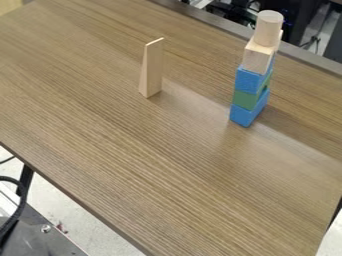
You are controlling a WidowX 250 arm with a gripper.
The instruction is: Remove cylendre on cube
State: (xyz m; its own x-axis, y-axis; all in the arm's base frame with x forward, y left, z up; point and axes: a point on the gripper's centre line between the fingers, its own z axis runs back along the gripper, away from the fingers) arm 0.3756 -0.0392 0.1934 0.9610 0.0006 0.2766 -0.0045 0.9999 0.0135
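Note:
A pale wooden cylinder (pixel 268 29) stands upright on top of a block tower at the right of the camera view. It rests on a natural wood cube (pixel 257 57). Under that cube come a blue block (pixel 252 80), a green block (pixel 246 99) and, at the bottom, another blue block (pixel 244 114) on the table.
A thin wooden wedge (pixel 151 68) stands upright on the brown table (pixel 147 165), left of the tower. The table's far edge runs behind the tower, with dark equipment and cables beyond. A black cable hangs beside the table at the lower left.

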